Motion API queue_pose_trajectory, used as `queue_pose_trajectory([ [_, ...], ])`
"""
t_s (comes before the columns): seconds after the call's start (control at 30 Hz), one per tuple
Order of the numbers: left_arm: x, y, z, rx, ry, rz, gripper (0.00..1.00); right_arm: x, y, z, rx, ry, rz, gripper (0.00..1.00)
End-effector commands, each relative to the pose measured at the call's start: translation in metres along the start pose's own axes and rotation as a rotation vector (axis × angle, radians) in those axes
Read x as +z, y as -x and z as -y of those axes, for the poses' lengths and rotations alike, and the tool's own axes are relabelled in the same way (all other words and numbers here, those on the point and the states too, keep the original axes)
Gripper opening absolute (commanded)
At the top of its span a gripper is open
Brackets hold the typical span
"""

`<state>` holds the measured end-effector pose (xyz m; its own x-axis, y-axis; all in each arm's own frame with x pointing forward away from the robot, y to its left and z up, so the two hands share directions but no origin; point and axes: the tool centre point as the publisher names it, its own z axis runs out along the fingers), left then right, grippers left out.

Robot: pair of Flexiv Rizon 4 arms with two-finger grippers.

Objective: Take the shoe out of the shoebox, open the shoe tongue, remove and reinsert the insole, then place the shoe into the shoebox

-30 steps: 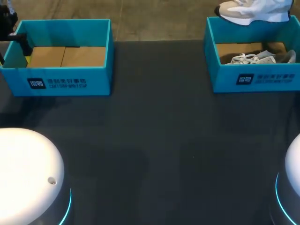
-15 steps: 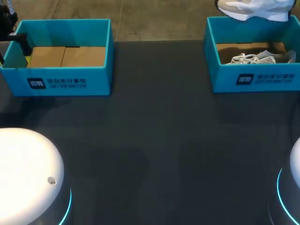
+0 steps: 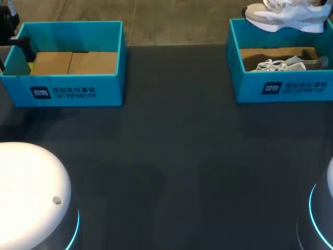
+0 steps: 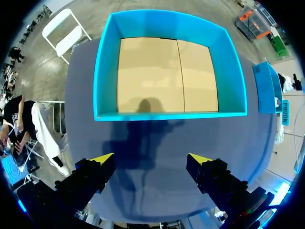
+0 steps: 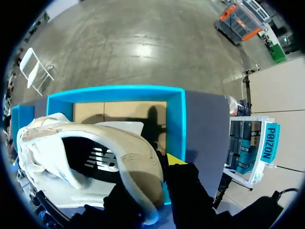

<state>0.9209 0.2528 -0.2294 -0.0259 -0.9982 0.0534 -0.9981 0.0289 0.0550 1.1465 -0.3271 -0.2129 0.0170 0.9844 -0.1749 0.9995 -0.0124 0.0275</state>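
My right gripper (image 5: 153, 168) pinches the opening rim of the white shoe (image 3: 283, 15), with 1 yellow tip showing outside the rim. The shoe hangs in the air over the far wall of the right shoebox (image 3: 250, 86), where a 2nd shoe (image 3: 286, 63) lies inside. My left gripper (image 4: 151, 158) hangs spread, holding nothing, over the table (image 4: 157, 138) on the near side of the left shoebox (image 4: 102, 71).

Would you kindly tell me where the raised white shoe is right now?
In the head view the white shoe hangs at the far right, above the rear wall of the right shoebox, in which a second shoe lies.
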Motion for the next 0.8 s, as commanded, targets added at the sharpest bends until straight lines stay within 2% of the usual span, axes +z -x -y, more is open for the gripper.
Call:
queue_pose_trajectory([
  [0.03, -0.001, 0.0, -0.001, 0.0, 0.0, 0.002, 1.0, 0.007, -0.003, 0.012, 0.016, 0.084, 0.02, 0.0],
  [0.47, -0.001, 0.0, -0.001, 0.0, 0.0, 0.002, 1.0, 0.01, -0.003, 0.014, 0.026, 0.084, 0.022, 0.0],
  [0.8, -0.001, 0.0, -0.001, 0.0, 0.0, 0.002, 1.0, 0.023, -0.016, 0.012, 0.065, 0.126, 0.049, 0.0],
])
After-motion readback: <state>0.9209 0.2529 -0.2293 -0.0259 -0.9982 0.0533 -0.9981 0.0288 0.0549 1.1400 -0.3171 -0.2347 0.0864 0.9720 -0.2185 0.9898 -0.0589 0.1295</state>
